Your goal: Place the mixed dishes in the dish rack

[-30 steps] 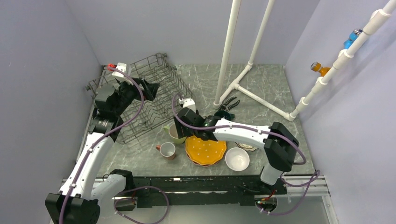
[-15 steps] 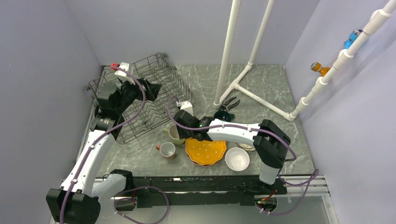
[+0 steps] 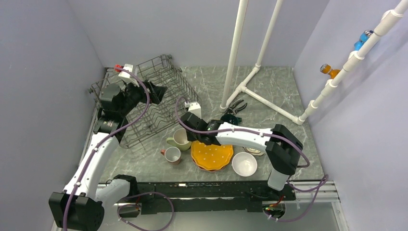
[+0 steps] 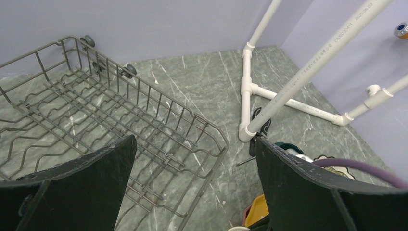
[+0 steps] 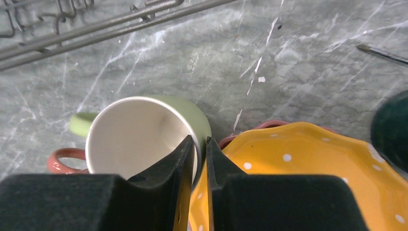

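Top view: left gripper point(image 3: 158, 91) hangs over the dish rack point(image 3: 166, 72) at far left of the worktop point(image 3: 274, 86). Right gripper point(image 3: 189, 137) is at the pale green mug point(image 3: 179, 139), just beside the orange plates point(image 3: 211, 156), w/ pink mug point(image 3: 172, 155) and white bowl point(image 3: 244, 163) near.

Left wrist: jaws wide apart above the rack's tines.

Right wrist: jaws pinch the pale green mug's rim, one finger inside, one outside. Mug is outside the rack, near its edge.

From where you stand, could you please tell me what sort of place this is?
Probably a robot test cell, not a real kitchen: plain lilac walls box in a marble-patterned tabletop, with a white PVC pipe frame and a dish rack.
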Motion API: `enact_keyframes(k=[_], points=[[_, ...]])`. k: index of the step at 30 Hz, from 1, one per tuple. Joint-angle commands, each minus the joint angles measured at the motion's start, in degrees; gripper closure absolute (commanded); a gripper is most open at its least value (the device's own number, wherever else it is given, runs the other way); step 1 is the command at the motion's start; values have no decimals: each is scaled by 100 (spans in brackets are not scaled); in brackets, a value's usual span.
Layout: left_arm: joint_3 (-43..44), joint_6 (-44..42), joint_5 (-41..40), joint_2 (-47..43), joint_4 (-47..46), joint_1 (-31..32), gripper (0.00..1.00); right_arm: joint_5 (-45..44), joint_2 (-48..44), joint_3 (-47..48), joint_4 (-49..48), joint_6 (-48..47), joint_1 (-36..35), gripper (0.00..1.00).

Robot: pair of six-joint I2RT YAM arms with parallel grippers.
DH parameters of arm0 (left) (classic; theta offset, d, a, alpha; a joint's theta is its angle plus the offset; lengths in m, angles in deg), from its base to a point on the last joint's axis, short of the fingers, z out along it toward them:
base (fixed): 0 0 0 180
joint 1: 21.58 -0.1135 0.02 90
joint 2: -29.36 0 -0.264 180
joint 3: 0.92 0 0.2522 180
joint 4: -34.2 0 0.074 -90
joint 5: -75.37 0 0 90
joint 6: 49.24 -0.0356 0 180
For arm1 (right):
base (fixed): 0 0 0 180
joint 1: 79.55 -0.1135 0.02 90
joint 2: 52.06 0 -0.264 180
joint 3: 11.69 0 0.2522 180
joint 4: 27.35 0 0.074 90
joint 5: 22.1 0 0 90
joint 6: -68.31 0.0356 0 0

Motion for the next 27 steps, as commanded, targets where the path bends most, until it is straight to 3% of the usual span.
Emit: enact_keyframes(k=[1, 9, 15, 24, 27], points=[[236, 82, 194, 26, -204, -58, 1, -531, -638, -84, -187, 126, 15, 84], [246, 139, 358, 108, -239, -77, 1, -665, -1113, -178, -569, 60, 99, 100], [260, 175, 428, 129, -259, -86, 1, -388, -709, 111, -209, -69, 140, 71], [218, 214, 440, 89, -333, -120, 1, 98, 330, 462, 179, 1, 135, 70], [261, 228, 515, 112, -278, -128, 1, 27, 539, 575, 225, -15, 136, 73]])
